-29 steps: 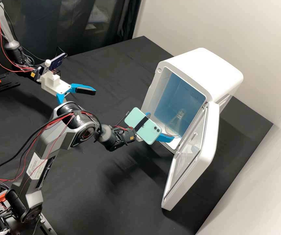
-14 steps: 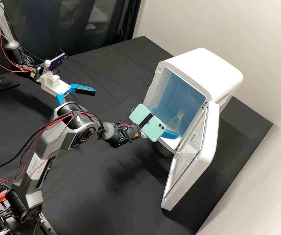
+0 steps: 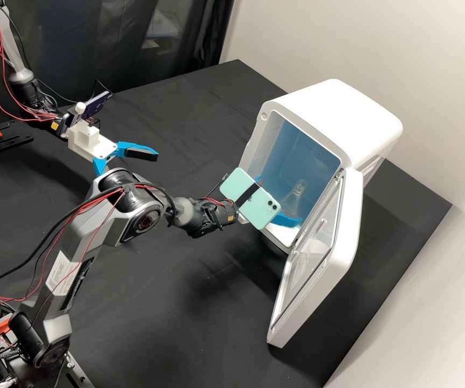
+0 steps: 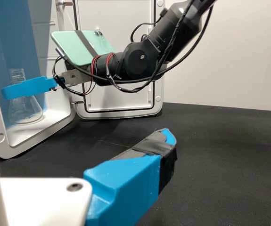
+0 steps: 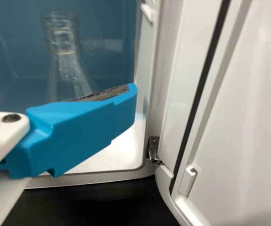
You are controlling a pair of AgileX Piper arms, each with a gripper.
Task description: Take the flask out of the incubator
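A clear glass flask [image 3: 297, 195] stands upright on the floor of the white incubator [image 3: 346, 116], whose blue chamber is exposed by the open door [image 3: 319, 258]. My right gripper [image 3: 281, 200] is open and reaches through the doorway. Its lower finger [image 3: 284, 220] lies just in front of the flask's base. In the right wrist view the flask [image 5: 64, 56] rises behind my own finger [image 5: 78, 127], with nothing gripped. In the left wrist view the flask [image 4: 24, 101] sits behind that finger [image 4: 29, 87]. My left gripper [image 3: 127, 160] hangs open over the bench at the back left.
The incubator door swings out toward the front, hinged beside the right gripper [image 5: 155, 153]. A green phone [image 3: 250, 203] is strapped to the right wrist. Cables and arm bases crowd the left edge. Bare black bench [image 3: 189, 302] lies in front of the incubator.
My right gripper has pushed farther into the incubator, closer to the flask. The left gripper has stayed in essentially the same place.
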